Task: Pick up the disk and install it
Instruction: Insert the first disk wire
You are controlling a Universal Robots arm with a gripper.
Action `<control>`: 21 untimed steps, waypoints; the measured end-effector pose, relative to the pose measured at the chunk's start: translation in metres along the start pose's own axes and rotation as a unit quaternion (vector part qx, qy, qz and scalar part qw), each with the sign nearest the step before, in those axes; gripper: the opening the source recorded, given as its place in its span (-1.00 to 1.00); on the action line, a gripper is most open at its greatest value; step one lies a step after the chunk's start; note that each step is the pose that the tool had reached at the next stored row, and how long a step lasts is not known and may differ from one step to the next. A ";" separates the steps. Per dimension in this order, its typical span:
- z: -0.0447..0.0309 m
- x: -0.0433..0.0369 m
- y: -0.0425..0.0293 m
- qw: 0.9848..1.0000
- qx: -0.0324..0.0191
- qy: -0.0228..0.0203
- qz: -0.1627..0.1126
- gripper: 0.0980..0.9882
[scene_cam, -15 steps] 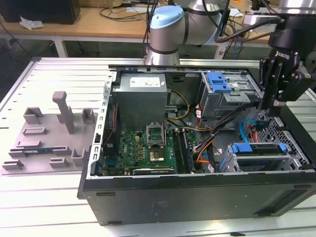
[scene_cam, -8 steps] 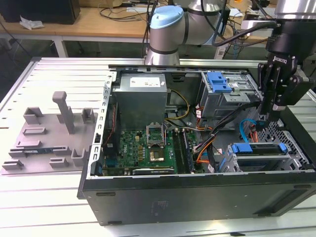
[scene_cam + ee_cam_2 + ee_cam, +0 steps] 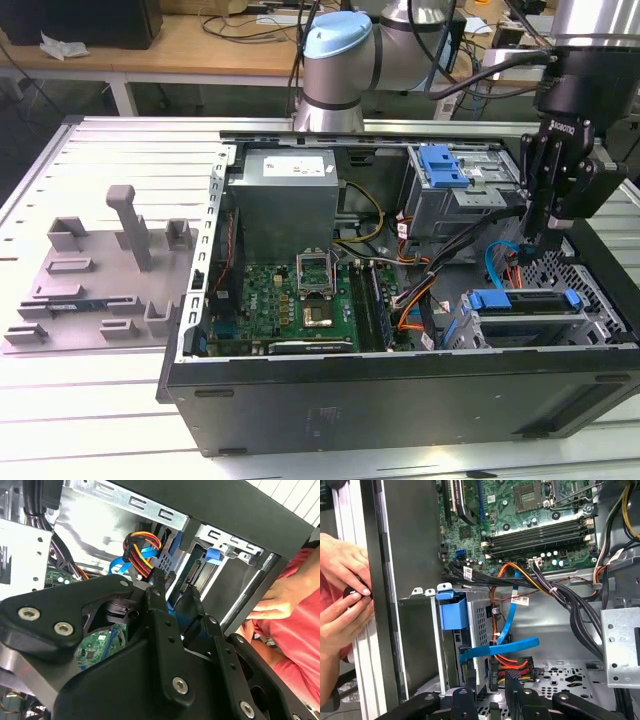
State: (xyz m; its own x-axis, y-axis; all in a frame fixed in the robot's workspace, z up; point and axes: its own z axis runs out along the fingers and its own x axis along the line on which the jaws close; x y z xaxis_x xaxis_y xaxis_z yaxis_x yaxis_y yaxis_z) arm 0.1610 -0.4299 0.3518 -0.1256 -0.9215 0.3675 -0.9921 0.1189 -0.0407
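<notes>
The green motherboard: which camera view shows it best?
The exterior view: nearly the whole motherboard is in sight inside the open case. The first wrist view shows one part, cut by the picture's edge. In the second wrist view the gripper covers most of it.

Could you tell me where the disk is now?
In the exterior view, the disk sits in the computer case at the exterior view's right, just below the gripper.
</notes>
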 end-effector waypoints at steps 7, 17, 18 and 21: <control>0.0047 -0.0129 0.0036 1.000 0.005 0.014 0.002 -0.41; 0.0075 -0.0150 0.0054 1.000 0.008 0.021 0.000 -0.41; 0.0077 -0.0151 0.0055 1.000 0.008 0.022 -0.001 -0.41; 0.0080 -0.0159 0.0055 1.000 0.010 0.030 -0.003 -0.59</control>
State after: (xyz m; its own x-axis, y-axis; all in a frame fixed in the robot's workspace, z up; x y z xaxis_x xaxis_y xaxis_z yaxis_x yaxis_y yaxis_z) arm 0.1574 -0.4175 0.3383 -0.1202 -0.8986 0.4219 -0.9927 0.1057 -0.0577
